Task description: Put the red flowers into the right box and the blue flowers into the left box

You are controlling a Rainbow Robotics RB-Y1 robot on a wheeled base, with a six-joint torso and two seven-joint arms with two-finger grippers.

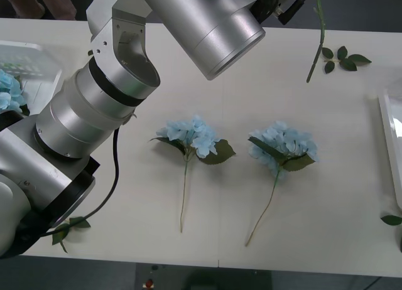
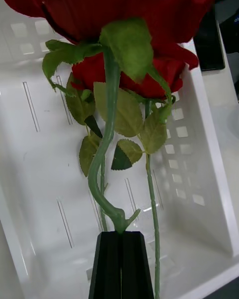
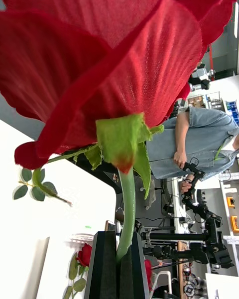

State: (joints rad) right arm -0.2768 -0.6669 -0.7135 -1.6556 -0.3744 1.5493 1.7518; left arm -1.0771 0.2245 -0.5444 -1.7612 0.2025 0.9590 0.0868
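We see a red rose (image 2: 119, 10) clamped by its green stem between the black fingers (image 2: 121, 264) of the right gripper, held over the white slotted floor of a tray (image 2: 45, 179); a second rose (image 2: 149, 77) already lies inside that tray. The left gripper (image 3: 119, 266) likewise pinches the stem of another red rose (image 3: 99, 55), its fingers closed tight on it, the bloom raised above the table (image 1: 207, 114) with a person seated in the room behind.

From the front, two pale-blue hydrangeas lie on the table, well apart from both trays: one (image 1: 191, 136) nearer the middle, the other (image 1: 284, 142) beside it toward the right, stems pointing to the near edge. A third blue cluster (image 1: 9, 92) sits in the left tray (image 1: 34, 58). The rim of the right tray (image 1: 388, 130) shows at the table's right edge. A loose stem with leaves (image 1: 323, 48) lies at the far side, and small leaf sprigs rest near the front corners.
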